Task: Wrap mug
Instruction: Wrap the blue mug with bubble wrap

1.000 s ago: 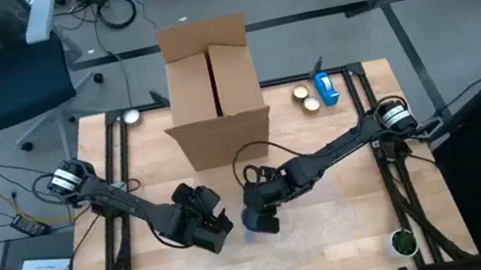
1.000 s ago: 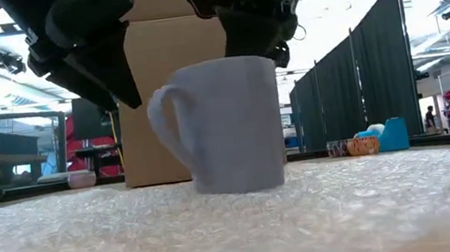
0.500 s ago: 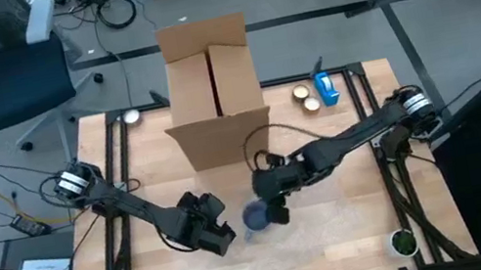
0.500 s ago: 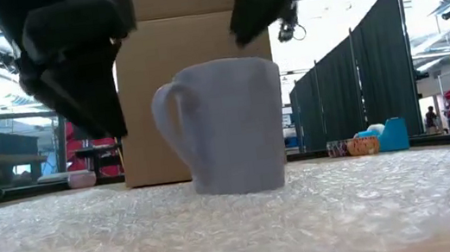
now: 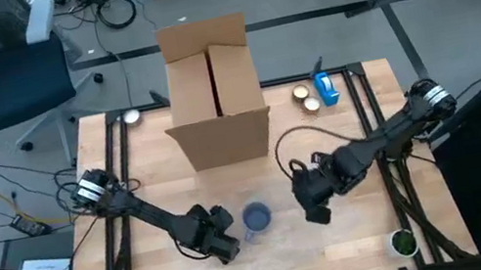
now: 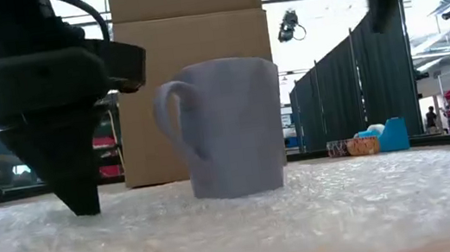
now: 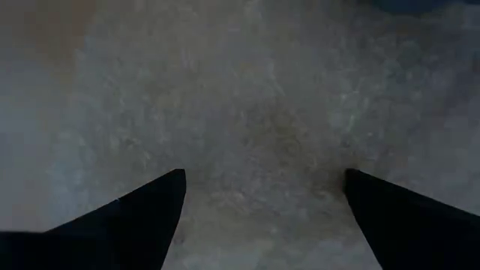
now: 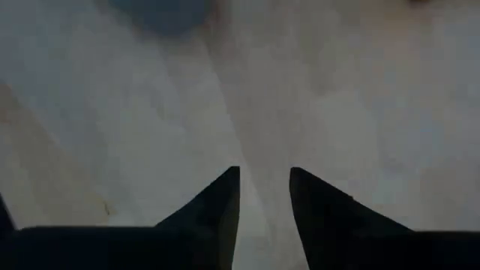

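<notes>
- Bubble wrap (image 6: 238,224) lies flat on the wooden worktop (image 5: 159,179), under the mug and both arms' working area.
- Left gripper (image 5: 225,249) is low over the wrap, just left of the mug; low view shows its tip down at the wrap surface. Left wrist view: jaws wide apart, nothing between them, only wrap below.
- Mug (image 5: 256,218), blue-grey, stands upright on the wrap near the worktop's middle, handle toward the left gripper side in the low view. Nothing touches it.
- Cardboard box (image 5: 213,90) stands open behind the mug, at the worktop's far edge.
- Right gripper (image 5: 315,213) is off to the right of the mug, clear of it. Right wrist view: jaws nearly together, a narrow gap, holding nothing.
- Far right corner: small tins (image 5: 305,97) and a blue item (image 5: 326,89).
</notes>
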Tool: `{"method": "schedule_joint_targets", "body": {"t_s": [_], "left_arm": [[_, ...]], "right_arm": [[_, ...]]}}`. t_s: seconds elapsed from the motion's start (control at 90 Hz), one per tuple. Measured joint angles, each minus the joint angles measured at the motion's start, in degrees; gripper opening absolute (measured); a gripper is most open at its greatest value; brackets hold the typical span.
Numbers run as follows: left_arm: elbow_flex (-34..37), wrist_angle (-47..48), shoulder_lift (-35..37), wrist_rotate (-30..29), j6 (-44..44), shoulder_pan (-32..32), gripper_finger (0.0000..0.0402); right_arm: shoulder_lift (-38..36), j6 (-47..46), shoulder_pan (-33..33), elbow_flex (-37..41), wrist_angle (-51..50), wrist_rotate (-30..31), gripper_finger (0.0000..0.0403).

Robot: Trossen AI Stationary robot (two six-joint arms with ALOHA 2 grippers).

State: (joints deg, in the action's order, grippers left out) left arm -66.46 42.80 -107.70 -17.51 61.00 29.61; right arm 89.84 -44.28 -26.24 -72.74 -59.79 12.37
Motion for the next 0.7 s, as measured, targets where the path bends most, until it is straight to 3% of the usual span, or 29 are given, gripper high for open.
{"method": "schedule_joint_targets", "body": {"t_s": [0.267,0.7], "left_arm": [[0.29,11.49,-0.23,-11.56,-2.17,-2.32,0.0349],[-3.73,14.67,0.17,-9.66,-2.75,-2.12,0.0349]], "right_arm": [[0.03,-9.91,-4.48,10.12,1.82,-0.13,0.0088],[0.03,-14.50,-6.69,14.04,1.73,-1.78,0.0091]]}}
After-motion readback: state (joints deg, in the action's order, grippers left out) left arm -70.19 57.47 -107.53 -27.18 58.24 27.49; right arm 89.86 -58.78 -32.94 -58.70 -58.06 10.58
